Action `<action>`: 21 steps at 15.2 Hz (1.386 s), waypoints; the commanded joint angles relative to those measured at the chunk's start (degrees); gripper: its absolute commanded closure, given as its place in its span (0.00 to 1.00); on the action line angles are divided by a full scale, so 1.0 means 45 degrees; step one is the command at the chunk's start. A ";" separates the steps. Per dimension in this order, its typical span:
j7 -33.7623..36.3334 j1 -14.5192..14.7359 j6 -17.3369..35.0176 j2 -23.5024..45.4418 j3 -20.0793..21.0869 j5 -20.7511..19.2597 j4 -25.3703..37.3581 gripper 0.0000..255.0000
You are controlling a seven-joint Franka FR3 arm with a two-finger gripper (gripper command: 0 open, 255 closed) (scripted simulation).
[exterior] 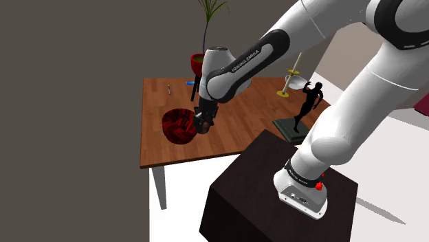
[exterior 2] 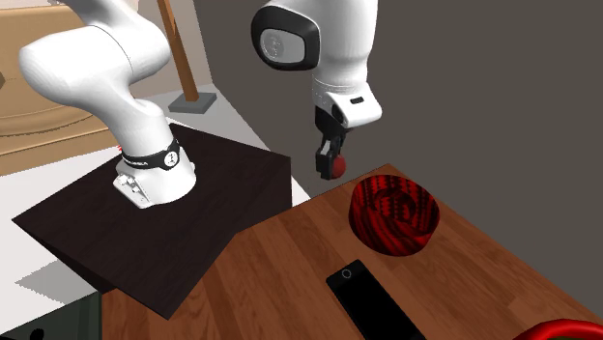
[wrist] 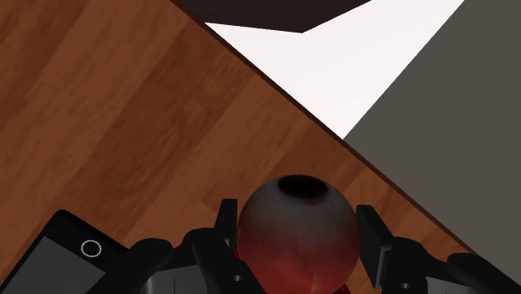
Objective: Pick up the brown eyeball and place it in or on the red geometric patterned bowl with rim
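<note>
- My pincer (exterior 2: 330, 161) is clamped on the eyeball (wrist: 299, 227), a finger on each side and the dark pupil facing sideways, toward the top of the wrist view.
- The ball hangs lifted off the wooden surface (exterior 2: 280, 280), near its edge.
- The red patterned bowl (exterior 2: 393, 214) sits just to the second exterior view's right, not yet beneath the ball.
- I judge the height is there to clear the rim.
- A black phone (exterior 2: 372, 301) lies nearer, out of the path.
</note>
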 commanded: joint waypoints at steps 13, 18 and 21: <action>0.0196 -0.0230 -0.2227 -0.0110 -0.0164 -0.0444 0.2104 1.00; 0.0312 -0.0419 -0.2806 0.2148 -0.0327 -0.1047 0.4914 1.00; 0.0387 -0.0461 -0.3423 0.3737 -0.0450 -0.1405 0.7100 1.00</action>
